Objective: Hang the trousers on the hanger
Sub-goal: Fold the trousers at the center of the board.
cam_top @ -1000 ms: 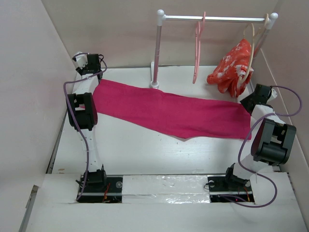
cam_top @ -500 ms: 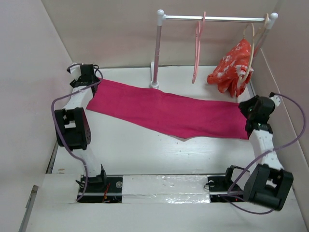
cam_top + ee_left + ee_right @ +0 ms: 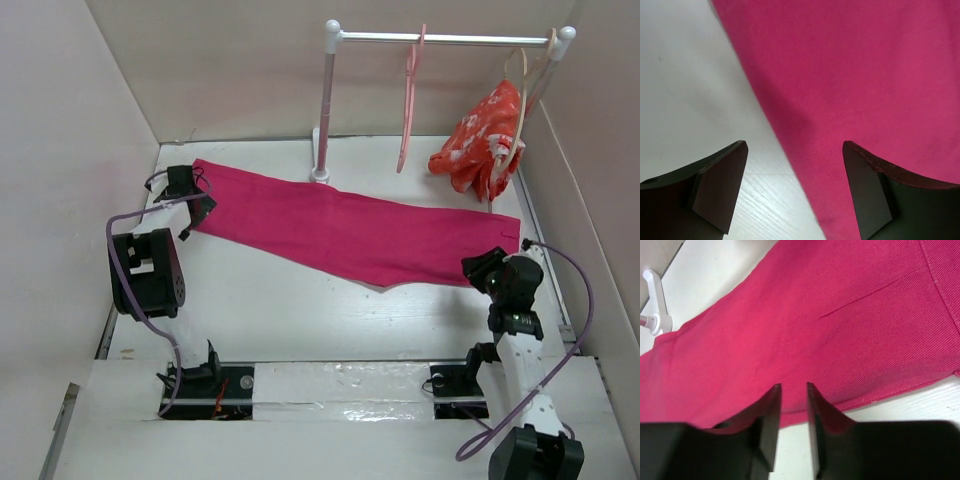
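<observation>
We see a white clothes rail (image 3: 460,40) standing at the far edge of the tabletop (image 3: 300,310). Near its right end, a red flowered garment (image 3: 480,140) hangs on a beige hanger (image 3: 522,95).

Lab test booth, plain white walls (image 3: 230,70), small clothes rail (image 3: 450,39)

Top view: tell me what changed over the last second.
The left pincer let go of the trousers at one end and stands wide open; the right pincer left the other end, jaws narrow, holding nothing. Both drew back toward the near side. The trousers lie flat as before; the hanger still hangs on the rail.
</observation>
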Robot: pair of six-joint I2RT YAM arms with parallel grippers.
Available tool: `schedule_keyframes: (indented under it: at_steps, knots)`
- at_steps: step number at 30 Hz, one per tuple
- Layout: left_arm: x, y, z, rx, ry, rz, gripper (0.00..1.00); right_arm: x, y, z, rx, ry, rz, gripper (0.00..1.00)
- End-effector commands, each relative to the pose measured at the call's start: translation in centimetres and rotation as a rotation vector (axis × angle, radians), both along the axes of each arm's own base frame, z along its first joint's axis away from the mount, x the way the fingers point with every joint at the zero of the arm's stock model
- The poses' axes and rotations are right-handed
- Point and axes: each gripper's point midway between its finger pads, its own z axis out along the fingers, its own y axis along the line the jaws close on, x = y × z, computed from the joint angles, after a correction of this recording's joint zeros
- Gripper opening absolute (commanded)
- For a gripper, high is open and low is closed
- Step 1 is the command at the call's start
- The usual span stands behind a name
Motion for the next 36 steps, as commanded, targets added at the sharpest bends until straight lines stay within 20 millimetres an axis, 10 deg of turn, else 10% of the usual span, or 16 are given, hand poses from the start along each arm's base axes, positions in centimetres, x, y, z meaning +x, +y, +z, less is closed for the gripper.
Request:
schedule_keyframes:
  at_steps: [1, 6, 16, 25, 31, 36]
  knots:
    - [-1.1, -0.9, -2.1, -0.059, 0.036, 0.019, 0.74, -1.1, 1.4, -1.2, 0.02, 0.032, 0.068, 0.39]
    - [-1.0, -1.0, -3.6, -0.077, 0.059, 0.039, 0.68, -1.5, 1.6, -2.5, 0.066, 0.056, 0.045, 0.57]
    - [0.0, -1.2, -4.6, -0.102, 0.056, 0.054, 0.61, -0.1, 0.7, -4.4, 0.098, 0.135, -0.009, 0.57]
    - [0.7, -1.0, -5.2, -0.096, 0.057, 0.056, 0.29, 1.9, -2.2, -6.1, 0.117, 0.215, -0.139, 0.41]
    - [0.8, -0.5, -5.6, -0.07, 0.088, 0.043, 0.0, 2.2, -2.8, -7.0, 0.147, 0.24, -0.124, 0.07]
    - [-0.5, 0.4, -5.8, -0.015, 0.137, 0.065, 0.0, 1.6, -3.6, -5.4, 0.082, 0.193, -0.15, 0.0]
